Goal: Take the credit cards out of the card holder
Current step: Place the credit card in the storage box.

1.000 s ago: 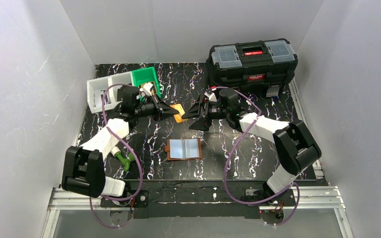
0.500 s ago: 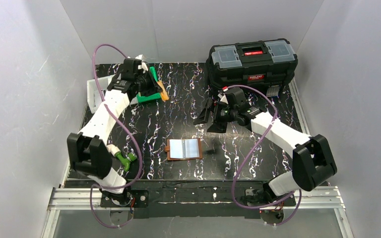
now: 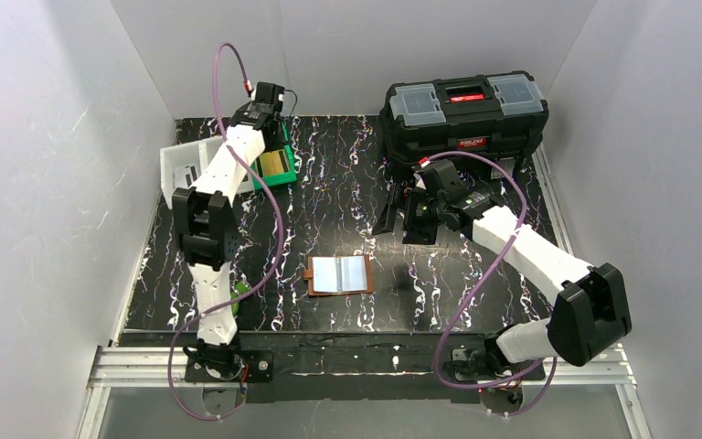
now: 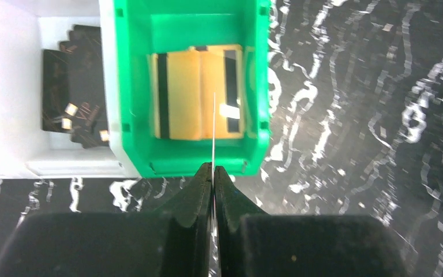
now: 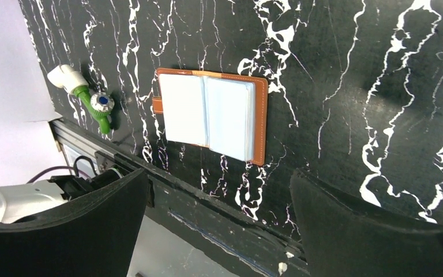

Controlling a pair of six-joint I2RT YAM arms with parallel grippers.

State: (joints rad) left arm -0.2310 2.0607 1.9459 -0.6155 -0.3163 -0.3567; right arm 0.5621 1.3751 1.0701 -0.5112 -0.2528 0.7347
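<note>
The card holder lies open on the black marbled table, brown outside with pale grey-blue pockets; the right wrist view shows the card holder from above. My left gripper is shut on a thin credit card seen edge-on. It hangs over the green bin, where yellow cards with black stripes lie. From above, my left gripper sits at the back left. My right gripper hovers open and holds nothing, up and to the right of the holder; its wide-apart fingers frame the table's front edge.
A white bin with dark cards stands left of the green bin. A big black toolbox sits at the back right, just behind my right arm. A green and white object lies near the left arm's base.
My left arm has swung from the table's middle to the back left, carrying an orange card over the green bin. My right gripper has drawn back to the right, staying open.
</note>
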